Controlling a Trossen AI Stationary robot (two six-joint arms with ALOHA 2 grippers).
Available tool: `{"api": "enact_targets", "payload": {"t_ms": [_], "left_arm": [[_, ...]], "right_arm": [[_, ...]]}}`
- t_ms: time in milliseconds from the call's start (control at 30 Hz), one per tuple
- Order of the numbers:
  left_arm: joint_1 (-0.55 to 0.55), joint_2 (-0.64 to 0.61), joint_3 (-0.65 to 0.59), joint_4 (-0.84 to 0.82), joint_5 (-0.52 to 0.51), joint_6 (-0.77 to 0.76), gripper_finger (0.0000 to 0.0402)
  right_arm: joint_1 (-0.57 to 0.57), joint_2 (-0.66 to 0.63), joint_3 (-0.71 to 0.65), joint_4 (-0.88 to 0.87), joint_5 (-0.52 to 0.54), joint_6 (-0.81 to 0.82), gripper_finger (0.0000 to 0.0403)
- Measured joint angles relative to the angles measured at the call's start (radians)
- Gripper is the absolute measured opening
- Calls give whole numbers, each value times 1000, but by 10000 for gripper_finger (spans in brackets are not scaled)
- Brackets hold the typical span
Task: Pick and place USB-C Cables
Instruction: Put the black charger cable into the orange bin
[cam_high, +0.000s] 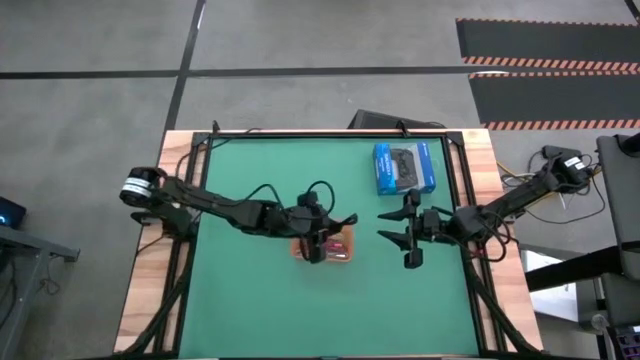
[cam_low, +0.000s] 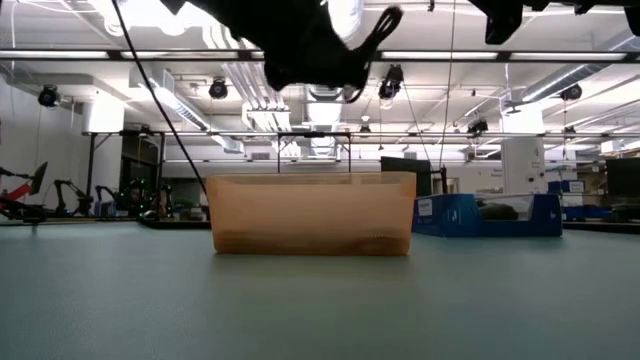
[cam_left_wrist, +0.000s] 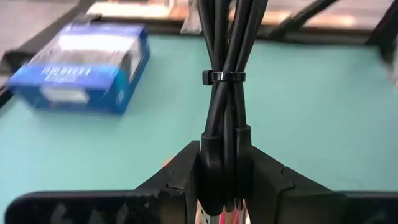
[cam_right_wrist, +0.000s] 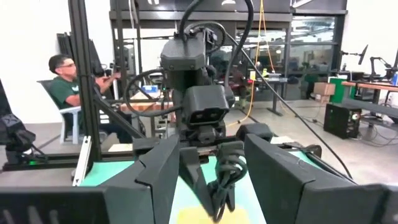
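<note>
My left gripper is shut on the black USB-C cable bundle, high above the orange tray. The bundle is bound by a thin tie and also shows in the right wrist view. Something magenta lies in the tray. My right gripper is open and empty to the right of the tray, facing the left gripper. The white and silver-grey bundles do not show. My left gripper pinches the black bundle between its two fingers at one thick end. The strands run on along the fingers and out past their tips. The bundle is lifted clear, above the tray; its free end points toward the table's right.
A blue box picturing a black controller lies at the far right of the green mat, behind my right gripper. A person sits in the room beyond the table. Long black wires trail along both arms.
</note>
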Motion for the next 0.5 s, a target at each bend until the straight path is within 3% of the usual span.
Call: {"api": "enact_targets", "payload": {"t_ms": [267, 500], "left_arm": [[1, -38, 85, -473, -19, -76, 78], [0, 3, 235, -785, 50, -62, 78]], "right_arm": [[1, -34, -6, -31, 1, 9, 171], [1, -56, -6, -52, 1, 18, 173]]}}
